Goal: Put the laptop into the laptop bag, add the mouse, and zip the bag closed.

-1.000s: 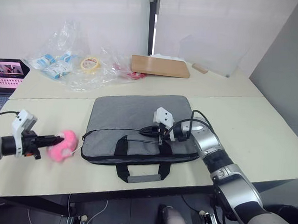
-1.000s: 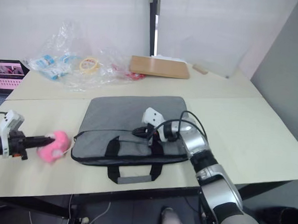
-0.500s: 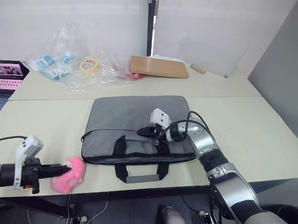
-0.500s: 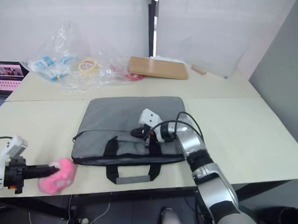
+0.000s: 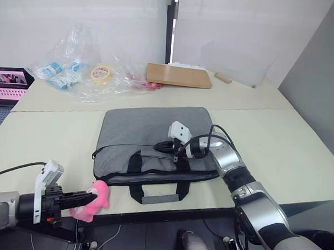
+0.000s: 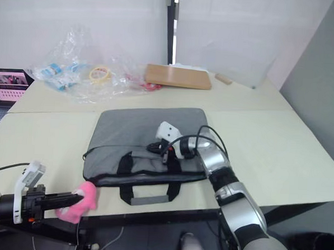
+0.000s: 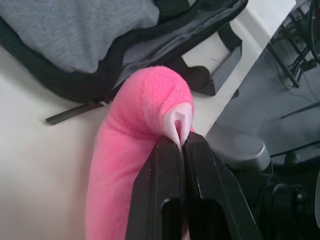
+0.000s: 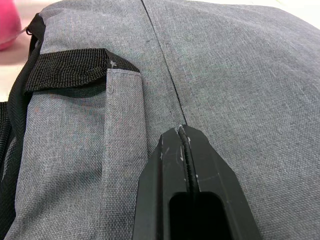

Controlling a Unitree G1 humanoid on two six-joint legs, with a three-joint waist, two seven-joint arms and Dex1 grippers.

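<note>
where the table's near edge (image 5: 207, 212) runs closest to the robot, the left gripper (image 5: 87, 198) pinches a pink plush toy (image 5: 95, 198) between its fingers, which are pressed together on a fold of the fuzzy fabric; in the left wrist view the black fingers (image 7: 165, 170) clamp a pale tab of the toy. the toy sits at the table's front edge, just beside the near left corner of the laptop bag (image 5: 155, 133).

a little farther in, the grey bag lies flat on the cream table, its two black strap handles (image 5: 158, 194) hanging toward the near edge. its zipper is open along the near left side, where the dark lining shows in the left wrist view. the right gripper (image 5: 161, 146) rests on the top face of the bag, near the middle of its front half, fingers pressed together; in the right wrist view the fingers (image 8: 170, 160) lie closed against the grey fabric beside a seam, with nothing between them that i can make out.

beyond the bag, at the far left, stands a small dark laptop with a lit pink screen (image 5: 9, 86). crumpled clear plastic bags (image 5: 74, 70) and a roll of yellow tape (image 5: 102, 73) lie at the far side, and a wooden board (image 5: 178, 75) lies to their right.
</note>
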